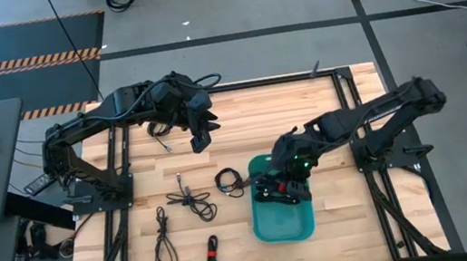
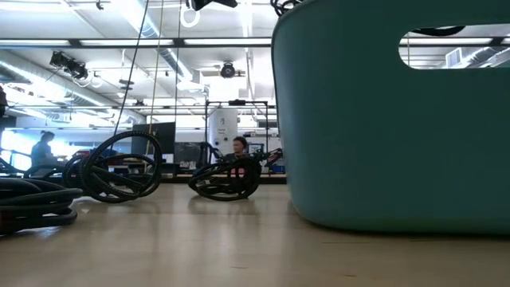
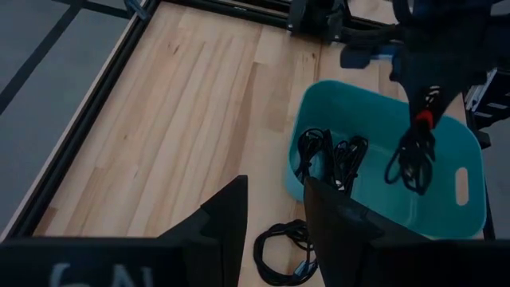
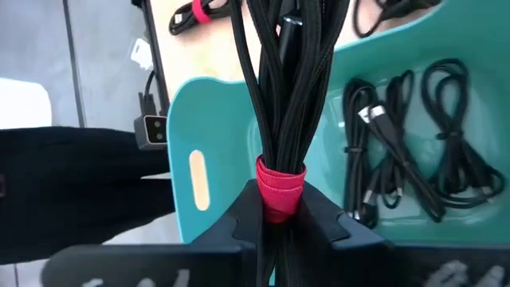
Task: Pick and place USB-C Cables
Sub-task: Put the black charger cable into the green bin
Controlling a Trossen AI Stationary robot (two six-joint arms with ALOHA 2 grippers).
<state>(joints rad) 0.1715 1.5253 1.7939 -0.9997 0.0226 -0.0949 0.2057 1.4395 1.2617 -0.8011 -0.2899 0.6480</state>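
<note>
The right gripper (image 4: 279,209) is clamped on a bundle of USB-C cables (image 4: 280,96) tied with a red band (image 4: 280,185), and it holds this bundle directly above the teal tub (image 1: 265,227). The bundle hangs down from the fingers, its long axis pointing into the tub, so the coming move is probably only a lowering and a letting go. Other thin black cables (image 4: 414,143) already lie in loose loops on the smooth plastic floor of the tub. More bundles (image 1: 191,202) wait on the pale wooden table (image 1: 241,120) (nearer to the left arm). The left gripper (image 3: 275,215) hovers there with its fingers apart, holding nothing.
</note>
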